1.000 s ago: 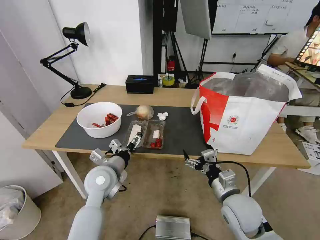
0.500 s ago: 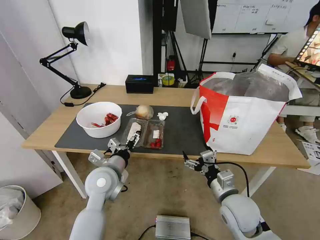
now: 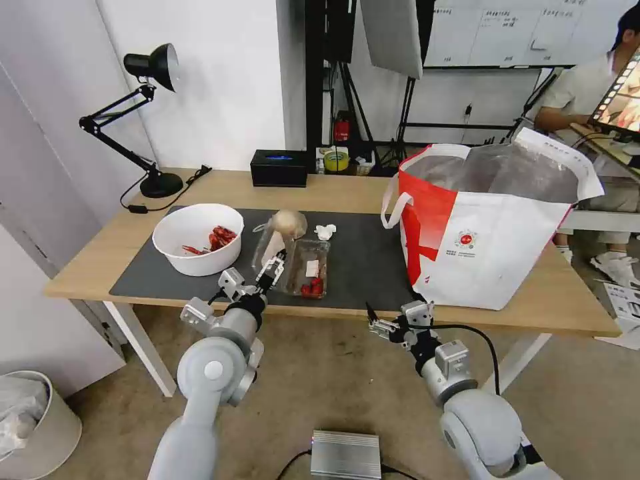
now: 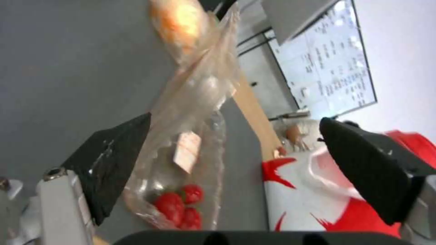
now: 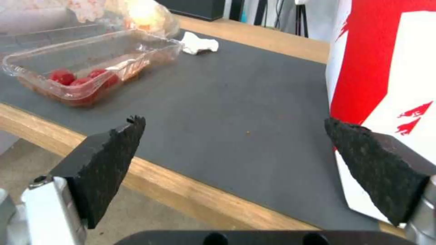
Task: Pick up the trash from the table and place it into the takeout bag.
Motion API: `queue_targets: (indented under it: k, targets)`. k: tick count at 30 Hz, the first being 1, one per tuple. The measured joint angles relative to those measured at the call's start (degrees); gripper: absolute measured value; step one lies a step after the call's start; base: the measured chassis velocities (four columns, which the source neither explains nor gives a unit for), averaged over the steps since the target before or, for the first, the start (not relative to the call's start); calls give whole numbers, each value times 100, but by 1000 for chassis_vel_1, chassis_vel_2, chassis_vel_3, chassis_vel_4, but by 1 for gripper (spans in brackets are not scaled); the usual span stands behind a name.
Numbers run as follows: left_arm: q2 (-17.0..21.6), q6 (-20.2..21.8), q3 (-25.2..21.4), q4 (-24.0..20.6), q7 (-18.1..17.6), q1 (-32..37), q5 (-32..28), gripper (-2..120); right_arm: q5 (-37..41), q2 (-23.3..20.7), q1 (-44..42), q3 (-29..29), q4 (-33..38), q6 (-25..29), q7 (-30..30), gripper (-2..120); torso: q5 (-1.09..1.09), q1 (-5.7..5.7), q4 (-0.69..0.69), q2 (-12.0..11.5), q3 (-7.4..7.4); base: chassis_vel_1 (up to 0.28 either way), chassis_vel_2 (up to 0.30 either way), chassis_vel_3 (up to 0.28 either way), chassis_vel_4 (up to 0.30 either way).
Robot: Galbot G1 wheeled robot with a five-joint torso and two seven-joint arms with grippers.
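Note:
The trash lies on the table's dark mat: a white bowl with red shells, a clear bag with a tan lump, a small white tissue and a clear hinged tray with red scraps. My left gripper is open at the tray's left half, which is tipped up on edge. In the left wrist view that half leans against one finger. My right gripper hangs open just in front of the table's front edge. The takeout bag stands open at the right.
A black desk lamp stands at the back left corner and a black box at the back edge. On the floor are a grey metal box between my arms and a bin at the left.
The tray's left half has swung up from flat to standing on edge, with my left gripper risen slightly beside it. The right arm has barely moved.

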Motion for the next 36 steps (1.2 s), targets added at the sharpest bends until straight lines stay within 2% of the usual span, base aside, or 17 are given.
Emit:
queue_targets:
  k: [3, 6, 8, 15, 18, 19, 22, 23, 25, 27, 29, 30, 32, 33, 34, 36]
  targets:
    - [10, -8, 72, 40, 135, -48, 95, 100, 0, -11, -1, -1, 24, 0, 0, 100, 0, 0, 0, 0, 0, 0, 0, 0, 0]
    - [132, -9, 331, 250, 248, -219, 275, 100, 0, -43, -15, 24, 81, -1, -1, 100, 0, 0, 0, 0, 0, 0, 0, 0, 0]
    - [158, -8, 384, 284, 254, -251, 290, 100, 0, -46, -22, 37, 93, -1, 0, 100, 0, 0, 0, 0, 0, 0, 0, 0, 0]
    - [376, 1, 989, 593, 274, -642, 452, 100, 7, -61, -155, 189, 196, -2, 0, 100, 0, -1, -1, 0, 0, 0, 0, 0, 0]
    - [707, 3, 1232, 739, 274, -932, 638, 100, 15, -82, -252, 311, 296, -2, -1, 100, 0, 0, 0, 0, 0, 0, 0, 0, 0]
    - [707, 3, 1232, 739, 274, -932, 638, 100, 15, -82, -252, 311, 296, -2, -1, 100, 0, 0, 0, 0, 0, 0, 0, 0, 0]
    - [1042, -71, 1321, 807, 442, -1033, 1275, 100, 19, -95, -320, 401, 322, 10, 0, 100, 0, 0, 0, 0, 0, 0, 0, 0, 0]
    - [1042, -71, 1321, 807, 442, -1033, 1275, 100, 19, -95, -320, 401, 322, 10, 0, 100, 0, 0, 0, 0, 0, 0, 0, 0, 0]
    - [1338, -203, 1348, 847, 717, -1098, 1942, 100, 20, -93, -334, 424, 322, 21, 1, 100, -1, 0, 1, 0, 0, 0, 0, 0, 0]
    - [1399, -234, 1356, 864, 791, -1114, 2082, 100, 20, -91, -331, 423, 322, 22, 1, 100, 0, 0, 1, 0, 0, 0, 0, 0, 0]
    - [1684, -429, 1446, 1056, 1294, -1225, 2909, 97, 19, -79, -293, 393, 310, 22, 2, 100, -1, 0, 1, 0, 0, 0, 0, 0, 0]
    - [1684, -429, 1446, 1056, 1294, -1225, 2909, 97, 19, -79, -293, 393, 310, 22, 2, 100, -1, 0, 1, 0, 0, 0, 0, 0, 0]
    - [1886, -647, 1531, 1290, 1780, -1305, 3622, 88, 19, -75, -268, 362, 295, 22, 3, 100, -1, 0, 0, 0, 0, 0, 0, 0, 0]
    - [1886, -647, 1531, 1290, 1780, -1305, 3622, 88, 19, -75, -268, 362, 295, 22, 3, 100, -1, 0, 0, 0, 0, 0, 0, 0, 0]
    - [2044, -811, 1609, 1470, 2105, -1362, 4018, 82, 19, -76, -254, 338, 285, 22, 3, 100, -2, 0, 1, 0, 0, 0, 0, 0, 0]
    - [2316, -1092, 1764, 1764, 2635, -1471, 4402, 71, 64, -88, -215, 303, 259, 21, 9, 100, -1, 0, 1, 0, 0, 0, 0, 0, 0]
